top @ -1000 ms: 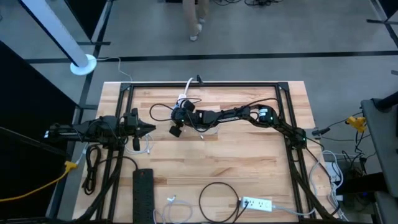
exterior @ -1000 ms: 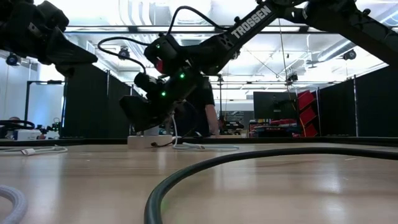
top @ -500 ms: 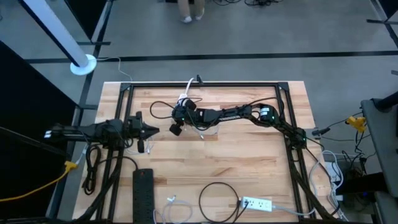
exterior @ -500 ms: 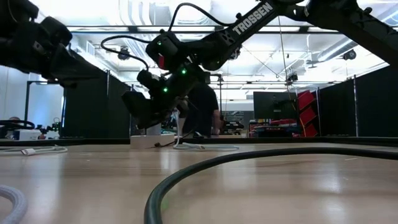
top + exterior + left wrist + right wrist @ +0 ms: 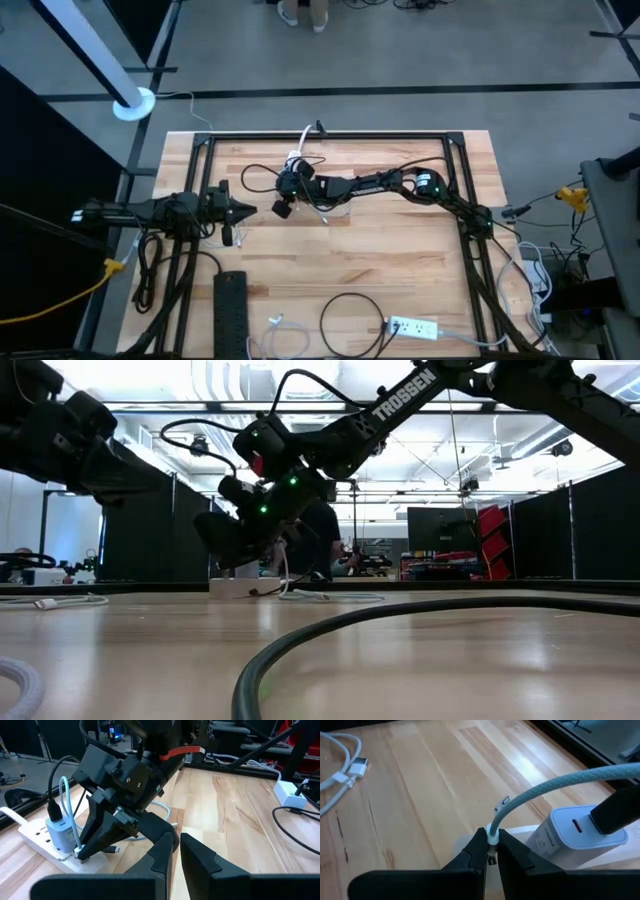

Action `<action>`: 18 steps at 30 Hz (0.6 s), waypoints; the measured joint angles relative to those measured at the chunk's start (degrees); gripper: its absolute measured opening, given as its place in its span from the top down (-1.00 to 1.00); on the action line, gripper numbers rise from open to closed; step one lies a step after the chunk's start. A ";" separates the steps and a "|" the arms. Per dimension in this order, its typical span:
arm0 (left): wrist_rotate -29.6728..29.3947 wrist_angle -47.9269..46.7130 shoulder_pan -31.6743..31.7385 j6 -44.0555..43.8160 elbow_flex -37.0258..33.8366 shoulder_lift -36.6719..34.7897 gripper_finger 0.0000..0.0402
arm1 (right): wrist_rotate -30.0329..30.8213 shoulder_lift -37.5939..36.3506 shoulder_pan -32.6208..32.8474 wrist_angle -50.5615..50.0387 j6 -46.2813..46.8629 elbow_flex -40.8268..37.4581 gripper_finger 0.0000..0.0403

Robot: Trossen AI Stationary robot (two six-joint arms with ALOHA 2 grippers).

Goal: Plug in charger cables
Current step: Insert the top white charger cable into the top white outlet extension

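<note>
The light blue cable [image 5: 547,782] is pinched at its plug by the right gripper [image 5: 490,851], plug end pointed down toward the wooden counter [image 5: 430,795]; the left gripper [image 5: 176,851] is held nearly closed.

This is a robotics lab or test hall rather than a home or office. The butcher-block worktable [image 5: 330,250], with a black metal frame [image 5: 325,134] on top of it, sits on a bare grey concrete floor [image 5: 450,50], shown across the top of the high view. Beyond the table, the low view shows black partition curtains [image 5: 150,525] at left and right, a high ceiling with strip lights [image 5: 400,380] along the top, and a dark monitor [image 5: 435,530] right of centre.
</note>
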 joint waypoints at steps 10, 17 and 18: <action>0.00 -0.60 0.00 -0.20 0.00 -0.05 0.88 | -1.67 0.02 -0.01 1.19 -4.75 -0.90 0.92; 0.40 -0.65 -0.54 -0.74 0.00 -0.10 0.88 | -3.60 0.02 -0.02 5.81 -6.29 -2.25 0.92; 0.38 -0.76 -0.72 -0.85 0.00 -0.10 0.88 | -3.67 0.02 -0.09 5.81 -6.31 -2.29 0.92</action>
